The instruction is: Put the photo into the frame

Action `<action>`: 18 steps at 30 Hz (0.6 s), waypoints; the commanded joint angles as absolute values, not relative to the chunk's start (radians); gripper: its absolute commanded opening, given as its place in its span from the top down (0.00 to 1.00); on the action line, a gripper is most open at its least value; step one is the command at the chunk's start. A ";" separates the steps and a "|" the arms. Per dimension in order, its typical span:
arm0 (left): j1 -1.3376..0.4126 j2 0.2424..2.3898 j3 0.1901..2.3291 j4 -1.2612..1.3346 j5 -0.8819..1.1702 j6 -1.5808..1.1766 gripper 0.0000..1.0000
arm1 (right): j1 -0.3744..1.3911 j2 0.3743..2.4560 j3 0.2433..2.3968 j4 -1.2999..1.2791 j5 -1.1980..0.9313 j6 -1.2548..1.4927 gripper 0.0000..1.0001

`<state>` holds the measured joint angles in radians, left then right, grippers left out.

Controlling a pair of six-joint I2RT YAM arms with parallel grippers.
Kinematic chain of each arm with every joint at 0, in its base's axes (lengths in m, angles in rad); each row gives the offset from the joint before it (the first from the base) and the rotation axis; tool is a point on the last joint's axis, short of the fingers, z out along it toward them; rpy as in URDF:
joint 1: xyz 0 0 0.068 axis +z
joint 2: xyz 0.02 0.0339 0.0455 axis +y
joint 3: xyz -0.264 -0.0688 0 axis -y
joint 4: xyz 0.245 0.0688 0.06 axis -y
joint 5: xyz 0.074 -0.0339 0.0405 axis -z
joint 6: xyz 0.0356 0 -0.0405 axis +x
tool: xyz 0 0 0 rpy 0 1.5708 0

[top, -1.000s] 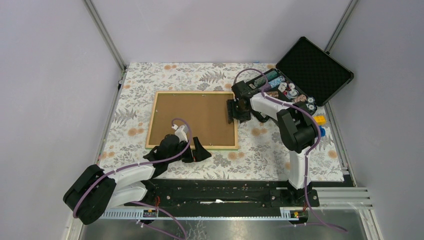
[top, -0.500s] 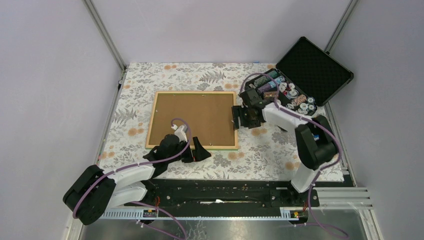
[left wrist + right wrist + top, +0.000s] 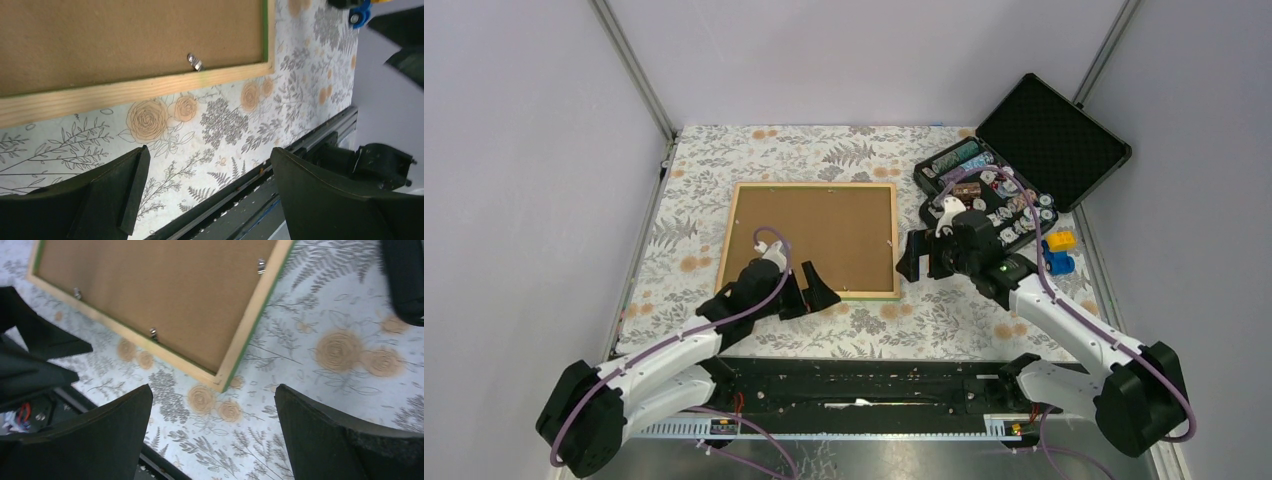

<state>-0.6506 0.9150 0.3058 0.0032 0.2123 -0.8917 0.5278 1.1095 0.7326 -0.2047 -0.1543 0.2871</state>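
The frame [image 3: 727, 240] lies face down on the floral cloth, light wood rim up, with a thin green edge showing. A brown backing panel [image 3: 814, 235] fills it, with small metal tabs [image 3: 153, 333] along the rim. The photo is hidden. My left gripper [image 3: 809, 292] hovers open just off the frame's near edge [image 3: 125, 92], with nothing between its fingers [image 3: 209, 155]. My right gripper [image 3: 924, 258] stands open and empty beside the frame's near right corner [image 3: 220, 380], over bare cloth [image 3: 212, 390].
A black hinged case [image 3: 1049, 135] with several chips lies open at the back right. Blue and yellow blocks [image 3: 1056, 250] sit beside the right arm. The black rail [image 3: 874, 385] runs along the near table edge. Grey walls close in both sides.
The right arm has drawn back from the frame's right edge toward the near right, its jaws opening wider. The left arm has shifted slightly and stays open.
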 commanded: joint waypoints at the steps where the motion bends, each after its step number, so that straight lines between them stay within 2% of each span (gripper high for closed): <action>1: -0.644 0.879 0.463 -0.209 0.072 -0.906 0.01 | 0.535 1.104 0.695 -0.068 -0.336 0.334 0.00; 5: -0.642 0.881 0.581 -0.420 -0.060 -0.937 0.01 | 0.557 1.157 0.712 -0.071 -0.449 0.299 0.00; 10: -0.611 0.893 0.638 -0.586 -0.128 -1.082 0.01 | 0.714 1.217 0.757 -0.086 -0.309 0.185 0.00; 14: -0.563 0.854 0.611 -0.639 -0.110 -1.232 0.01 | 0.829 1.297 0.830 -0.121 -0.203 0.022 0.08; 18: -0.514 0.805 0.606 -0.680 -0.129 -1.321 0.01 | 0.962 1.397 0.880 -0.126 -0.053 -0.193 0.10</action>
<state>-0.5533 0.8574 0.6010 -0.6052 -0.0826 -1.1732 0.8665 1.3308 0.8059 -0.1322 -0.2077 0.0494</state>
